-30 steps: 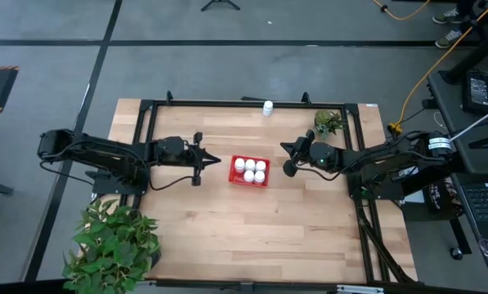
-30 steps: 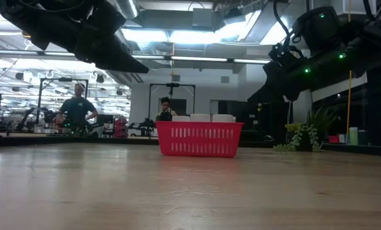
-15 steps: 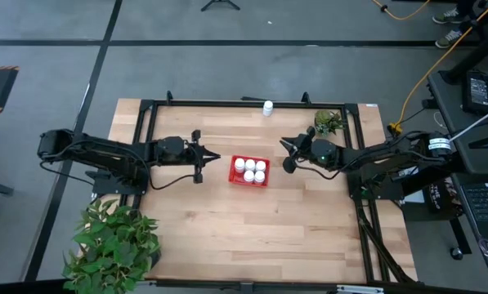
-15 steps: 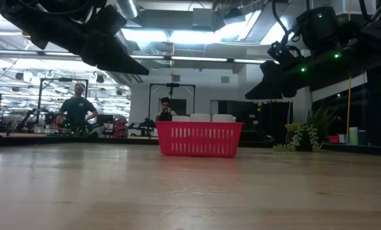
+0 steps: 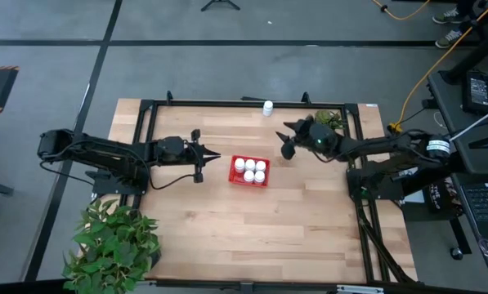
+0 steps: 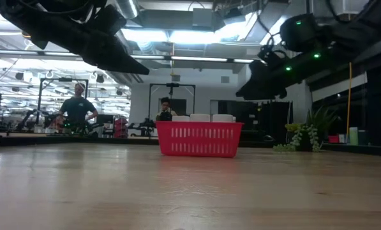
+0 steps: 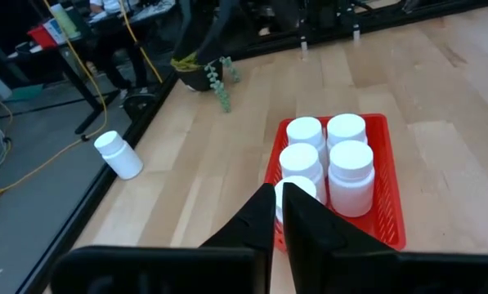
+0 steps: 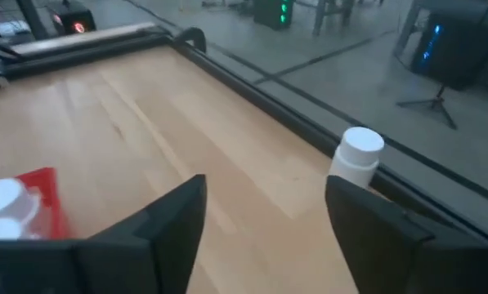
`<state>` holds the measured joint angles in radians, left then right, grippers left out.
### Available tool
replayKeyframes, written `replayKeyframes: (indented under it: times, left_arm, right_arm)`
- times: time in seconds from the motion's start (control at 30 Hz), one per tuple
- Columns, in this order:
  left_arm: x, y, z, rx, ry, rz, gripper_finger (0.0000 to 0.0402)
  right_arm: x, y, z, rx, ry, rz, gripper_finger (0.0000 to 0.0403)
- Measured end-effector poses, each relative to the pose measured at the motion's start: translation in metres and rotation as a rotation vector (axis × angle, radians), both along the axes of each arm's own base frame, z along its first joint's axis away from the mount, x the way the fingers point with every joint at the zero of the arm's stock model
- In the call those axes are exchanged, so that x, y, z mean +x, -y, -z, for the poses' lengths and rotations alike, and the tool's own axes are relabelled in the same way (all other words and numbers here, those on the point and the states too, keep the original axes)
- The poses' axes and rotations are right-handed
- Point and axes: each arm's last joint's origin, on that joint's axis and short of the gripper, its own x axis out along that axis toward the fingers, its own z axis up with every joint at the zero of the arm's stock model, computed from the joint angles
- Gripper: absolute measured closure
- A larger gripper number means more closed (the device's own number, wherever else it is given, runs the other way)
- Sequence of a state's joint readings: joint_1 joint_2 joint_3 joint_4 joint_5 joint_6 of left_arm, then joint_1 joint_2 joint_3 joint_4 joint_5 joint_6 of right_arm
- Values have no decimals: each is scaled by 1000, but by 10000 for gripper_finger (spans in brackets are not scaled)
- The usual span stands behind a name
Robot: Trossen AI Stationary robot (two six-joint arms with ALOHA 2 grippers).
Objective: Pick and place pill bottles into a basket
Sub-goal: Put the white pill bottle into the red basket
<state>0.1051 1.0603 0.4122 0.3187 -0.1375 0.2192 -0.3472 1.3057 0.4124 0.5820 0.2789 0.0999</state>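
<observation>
The red basket (image 5: 249, 171) sits mid-table on its base with several white pill bottles (image 7: 350, 166) standing in it. One more pill bottle (image 5: 267, 107) stands upright at the table's far edge, also seen in the right wrist view (image 8: 356, 155). My right gripper (image 5: 288, 140) hangs open in the air right of the basket, pointing toward that lone bottle (image 7: 119, 155), with nothing between its fingers (image 8: 178, 216). My left gripper (image 5: 215, 155) is shut and empty, held above the table just left of the basket (image 7: 382, 212).
A small potted plant (image 5: 329, 122) stands at the far right, close to my right arm. A large leafy plant (image 5: 113, 241) is at the near left corner. A black frame (image 5: 227, 103) runs along the table edges. People stand in the room beyond (image 6: 77, 108).
My right gripper has opened and swung toward the table's far edge, turning toward the lone bottle there. My left arm and the basket have kept still.
</observation>
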Motion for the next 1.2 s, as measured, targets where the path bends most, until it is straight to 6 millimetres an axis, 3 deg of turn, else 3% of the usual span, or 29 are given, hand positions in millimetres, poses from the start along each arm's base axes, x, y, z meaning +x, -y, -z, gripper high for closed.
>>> replayKeyframes:
  times: [0.2, 0.7, 0.9, 1.2]
  left_arm:
    - [0, 0, 0, 2, 0, 1, 378]
    - [0, 0, 0, 2, -1, 1, 377]
    - [0, 0, 0, 2, 0, 1, 375]
    - [0, 0, 0, 0, 0, 1, 377]
  right_arm:
    - [17, 28, -8, 47, -106, 66, 130]
    - [67, 88, -31, 175, -244, 70, 139]
    - [74, 112, -43, 361, -288, 28, 139]
    - [78, 134, -67, 446, -365, 86, 139]
